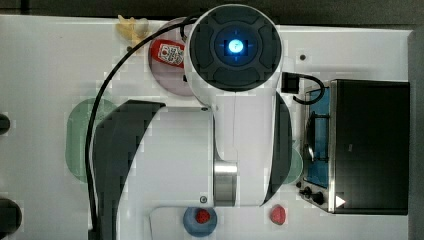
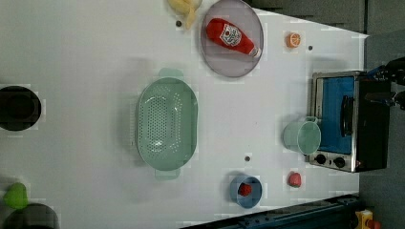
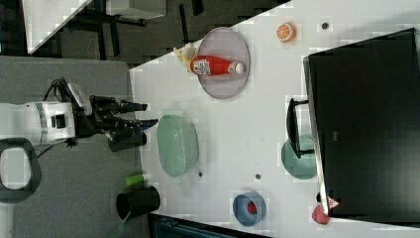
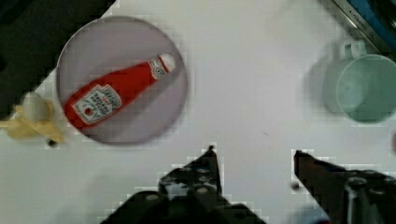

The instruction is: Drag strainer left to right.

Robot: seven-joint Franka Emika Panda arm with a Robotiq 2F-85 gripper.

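The pale green, hole-dotted oval strainer (image 2: 166, 124) sits upright on the white table, tab handles at both ends.

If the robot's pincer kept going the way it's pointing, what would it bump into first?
Probably the strainer. In the right view the open pincer points toward the strainer's rim with nothing between, though depth is hard to judge.

pale green hole-dotted strainer (image 2: 166, 123), red ketchup bottle (image 2: 232, 36), blue bowl (image 2: 246, 191)
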